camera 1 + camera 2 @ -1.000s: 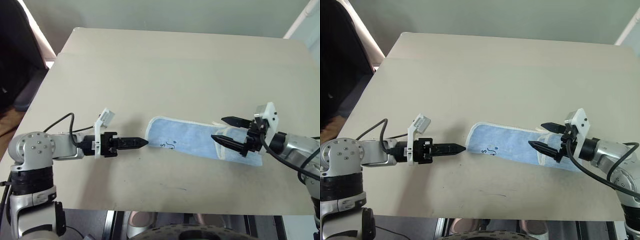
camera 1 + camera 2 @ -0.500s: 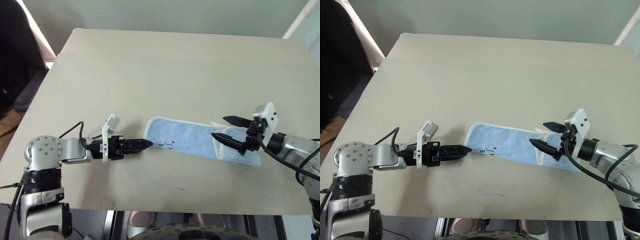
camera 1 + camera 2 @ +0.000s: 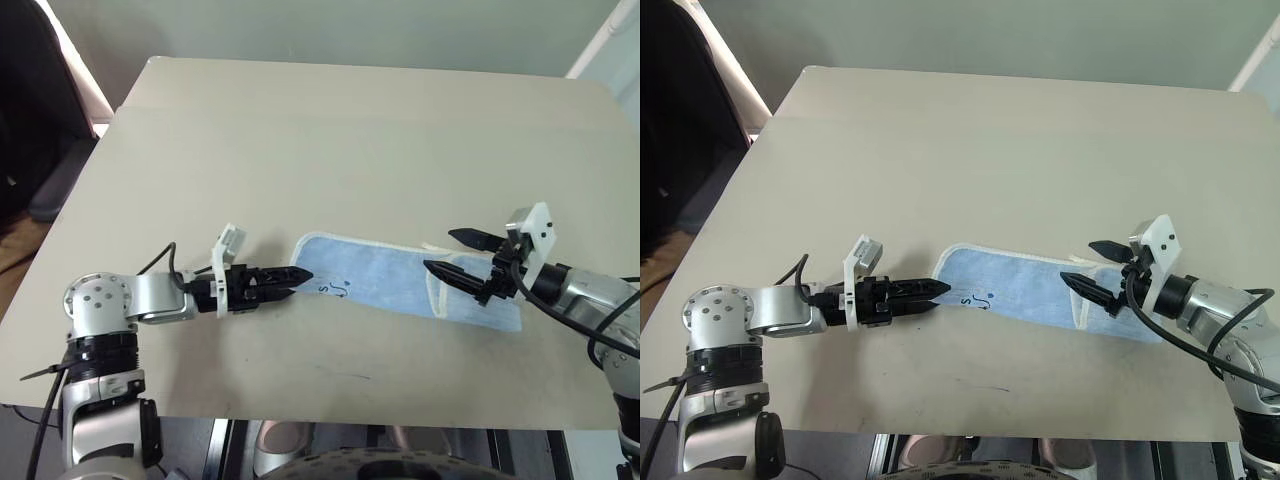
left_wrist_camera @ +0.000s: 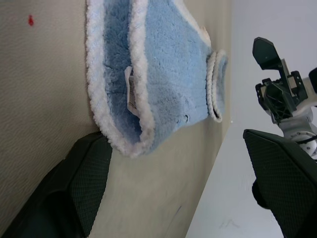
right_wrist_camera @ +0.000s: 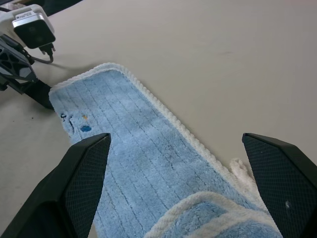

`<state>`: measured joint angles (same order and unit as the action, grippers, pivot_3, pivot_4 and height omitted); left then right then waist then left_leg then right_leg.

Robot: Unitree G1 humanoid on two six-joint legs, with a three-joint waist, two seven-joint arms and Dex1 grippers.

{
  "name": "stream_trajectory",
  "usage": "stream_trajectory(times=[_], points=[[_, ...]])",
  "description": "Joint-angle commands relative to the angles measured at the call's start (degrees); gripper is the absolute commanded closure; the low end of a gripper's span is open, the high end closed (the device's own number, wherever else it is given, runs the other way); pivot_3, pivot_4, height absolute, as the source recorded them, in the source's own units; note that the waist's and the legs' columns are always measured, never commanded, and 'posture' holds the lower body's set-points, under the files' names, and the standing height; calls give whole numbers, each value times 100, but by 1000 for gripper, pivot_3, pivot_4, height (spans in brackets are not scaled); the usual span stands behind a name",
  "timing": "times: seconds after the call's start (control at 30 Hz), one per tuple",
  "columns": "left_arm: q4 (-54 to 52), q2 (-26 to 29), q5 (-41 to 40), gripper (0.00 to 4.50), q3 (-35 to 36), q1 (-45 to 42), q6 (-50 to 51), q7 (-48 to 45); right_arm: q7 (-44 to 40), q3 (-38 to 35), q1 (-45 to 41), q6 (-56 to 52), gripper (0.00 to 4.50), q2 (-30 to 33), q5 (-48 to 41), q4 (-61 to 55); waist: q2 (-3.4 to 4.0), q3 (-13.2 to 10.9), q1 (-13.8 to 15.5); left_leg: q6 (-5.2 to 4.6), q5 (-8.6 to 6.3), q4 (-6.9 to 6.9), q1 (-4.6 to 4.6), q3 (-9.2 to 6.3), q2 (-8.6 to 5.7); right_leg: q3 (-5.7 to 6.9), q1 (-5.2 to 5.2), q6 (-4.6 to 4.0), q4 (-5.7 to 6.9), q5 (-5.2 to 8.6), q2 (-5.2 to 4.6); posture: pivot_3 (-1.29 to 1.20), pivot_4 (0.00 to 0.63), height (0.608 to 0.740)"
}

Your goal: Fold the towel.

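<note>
The towel (image 3: 405,283) lies as a long strip near the worktop's (image 3: 330,140) front edge. My left claw (image 3: 296,280) is spread at its end; my right claw (image 3: 462,255) hovers spread over the other. I should pinch both layers cleanly before lifting.

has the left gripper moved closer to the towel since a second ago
Yes. The left gripper has moved toward the towel: earlier its tips stopped just short of the towel's near end, and now they reach that end, by the dark mark.
</note>
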<state>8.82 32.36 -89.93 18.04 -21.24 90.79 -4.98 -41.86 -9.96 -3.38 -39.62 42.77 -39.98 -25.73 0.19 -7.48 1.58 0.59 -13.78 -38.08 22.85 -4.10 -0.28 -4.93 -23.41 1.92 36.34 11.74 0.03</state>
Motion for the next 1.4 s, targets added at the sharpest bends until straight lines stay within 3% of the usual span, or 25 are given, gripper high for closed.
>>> stream_trajectory(times=[0.03,0.13,0.5,0.9,1.03,1.4], points=[[-56,-6,-573,0,-83,14,-298,414,53,-74,-92,31,14,-23,33,-66,-2,-1,0,1,1,0,0,-1,0,0,0,0,0,0,1,0,150,740],[-93,53,-990,613,-241,74,-578,759,86,-96,-40,15,0,-38,36,-107,-4,-2,0,2,2,0,0,-2,0,0,0,1,0,1,5,0,150,740],[-267,509,-2185,4487,-961,223,-1443,1421,164,-148,17,-17,0,-80,23,-192,-9,-6,-2,18,0,0,0,-4,8,-6,0,-2,-1,4,55,0,150,740],[-319,752,-2291,4487,-1164,-123,-1683,950,62,-519,339,-109,0,67,-161,-426,-15,-10,5,33,-5,2,3,-17,14,-5,-1,-20,-1,9,65,0,150,740],[-420,809,-1774,4487,-1294,-620,-1558,422,83,-809,622,-101,0,147,-175,-505,-24,-15,14,35,-7,2,4,-20,13,-2,0,-25,-2,11,66,0,150,740],[-703,105,-735,4487,-1966,-1712,-1223,-800,274,-1517,1336,-227,0,124,-296,-945,-42,-26,7,34,-9,0,7,-17,15,-4,2,-19,-8,20,66,0,150,740]])
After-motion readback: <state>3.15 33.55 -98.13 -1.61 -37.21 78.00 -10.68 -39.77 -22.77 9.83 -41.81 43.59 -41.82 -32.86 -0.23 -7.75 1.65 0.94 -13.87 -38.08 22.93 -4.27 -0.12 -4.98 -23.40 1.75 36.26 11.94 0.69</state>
